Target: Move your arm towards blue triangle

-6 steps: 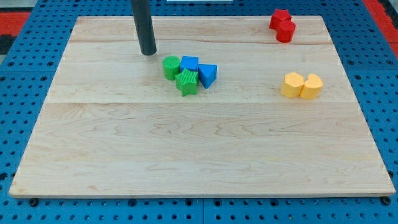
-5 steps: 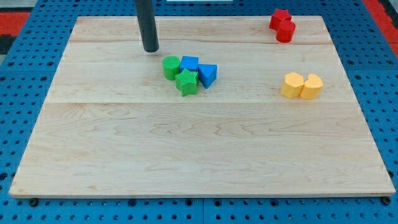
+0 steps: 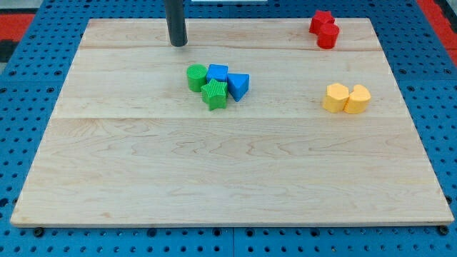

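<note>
The blue triangle [image 3: 239, 86] lies on the wooden board [image 3: 228, 164] at the right end of a tight cluster. Touching it on the left are a blue cube [image 3: 217, 73] and a green star-shaped block [image 3: 214, 94], with a green cylinder [image 3: 196, 77] further left. My tip [image 3: 178, 44] rests on the board up and to the left of the cluster, apart from every block, about a block's width above the green cylinder and well left of the blue triangle.
Two red blocks [image 3: 324, 28] sit touching at the view's top right near the board's far edge. Two yellow blocks [image 3: 346, 98] sit touching at the right. A blue pegboard surrounds the board.
My tip has moved toward the view's top and slightly right, away from the green cylinder. No block has moved.
</note>
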